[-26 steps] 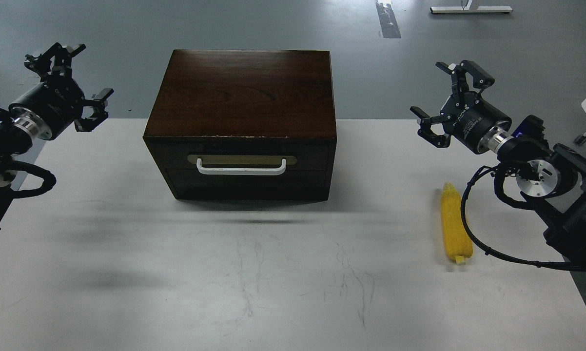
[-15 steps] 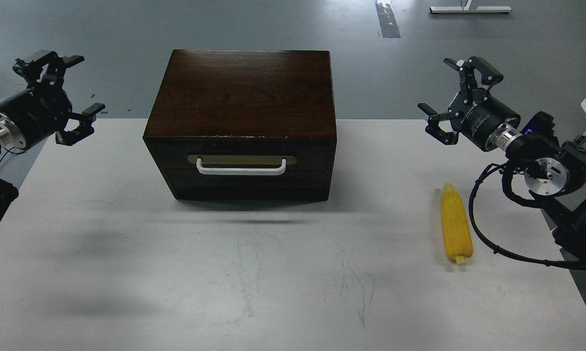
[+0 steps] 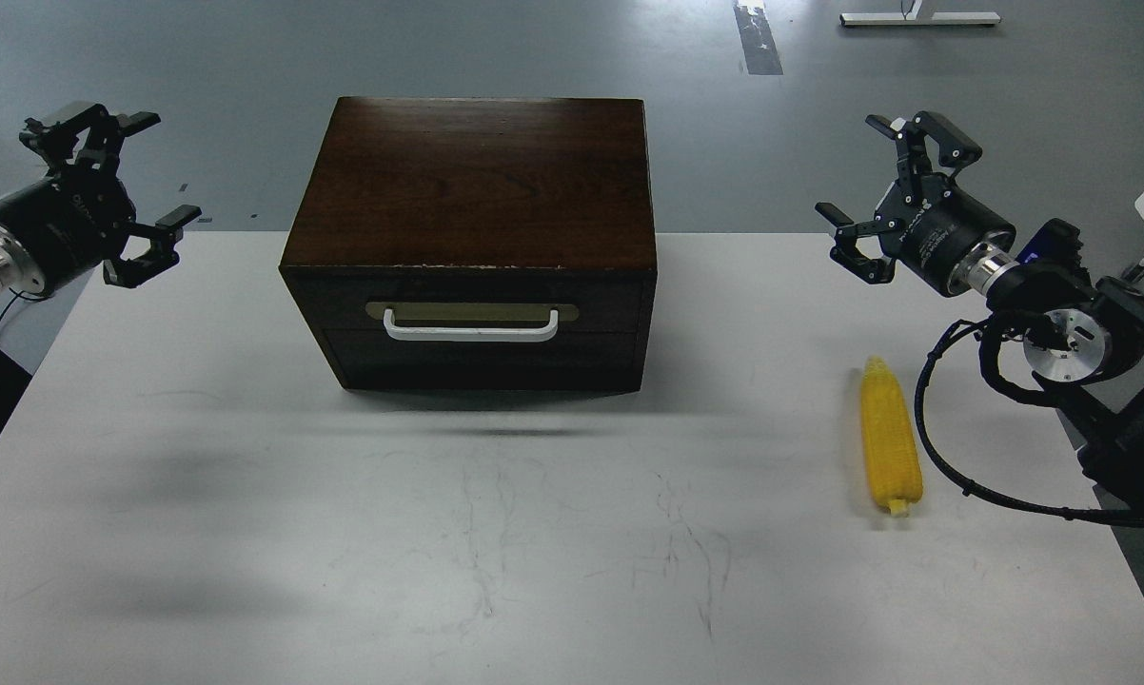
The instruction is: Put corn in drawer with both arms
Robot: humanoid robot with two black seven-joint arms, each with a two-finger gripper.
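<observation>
The yellow corn cob lies lengthwise on the white table at the right, stem end toward me. The dark brown wooden box stands at the table's back middle. Its drawer is shut, with a brass plate and a white bar handle. My left gripper is open and empty, raised at the far left, well left of the box. My right gripper is open and empty, raised at the far right, above and behind the corn.
The white table spreads in front of the box, with faint scratches. Its right edge runs just past the corn. My right arm's black cable loops down close beside the corn. Grey floor lies behind the table.
</observation>
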